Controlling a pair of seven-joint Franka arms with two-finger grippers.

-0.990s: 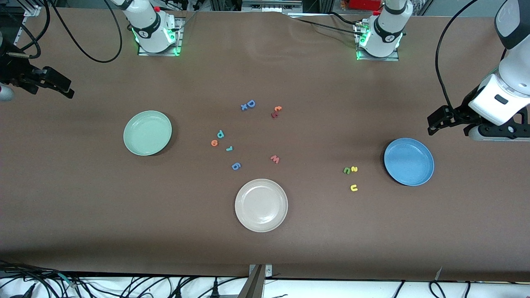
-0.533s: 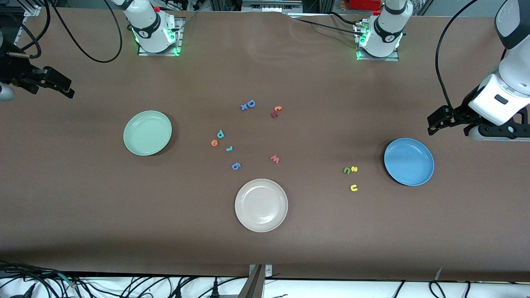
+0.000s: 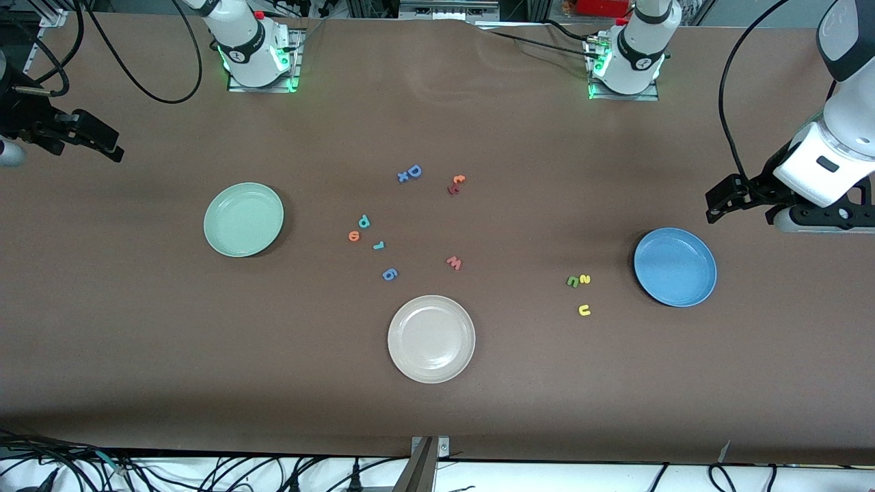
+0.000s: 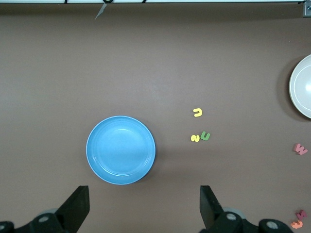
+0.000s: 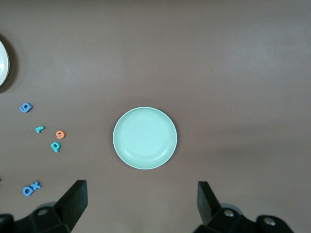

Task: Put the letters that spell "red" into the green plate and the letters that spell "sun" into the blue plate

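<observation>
the brown table (image 3: pixel 137 342) has broad bare stretches along the edge nearest the front camera and at both ends, and all the letters sit in a loose scatter around the middle. the green plate (image 3: pixel 243 219) lies alone toward the right arm's end, empty, with bare cloth all round it; the blue plate (image 3: pixel 675 266) lies alone toward the left arm's end, also empty. the teal d (image 3: pixel 364 221), orange e (image 3: pixel 353 236) and teal r (image 3: pixel 379 245) form a tight cluster well apart from the green plate, with nothing between them and it. the green n (image 3: pixel 572 281) touches or nearly touches the yellow s (image 3: pixel 584 279), and the yellow u (image 3: pixel 584 310) lies just nearer the camera; all three are near the blue plate, with a clear gap to its rim. a blue g (image 3: pixel 389 274) lies just beside the r, nearer the camera, and the white plate (image 3: pixel 431 338) sits nearer still, close to the g. a pink w (image 3: pixel 454 262) lies between the two clusters. farther from the camera are a blue D with an x (image 3: pixel 409 173) and a small red and orange pair (image 3: pixel 455 184). the right gripper (image 3: pixel 96 142) hangs over bare table at its arm's end, fingers spread wide and empty, waiting. the left gripper (image 3: pixel 724 199) hangs over the table just by the blue plate's farther rim, fingers likewise spread and empty, waiting too.
</observation>
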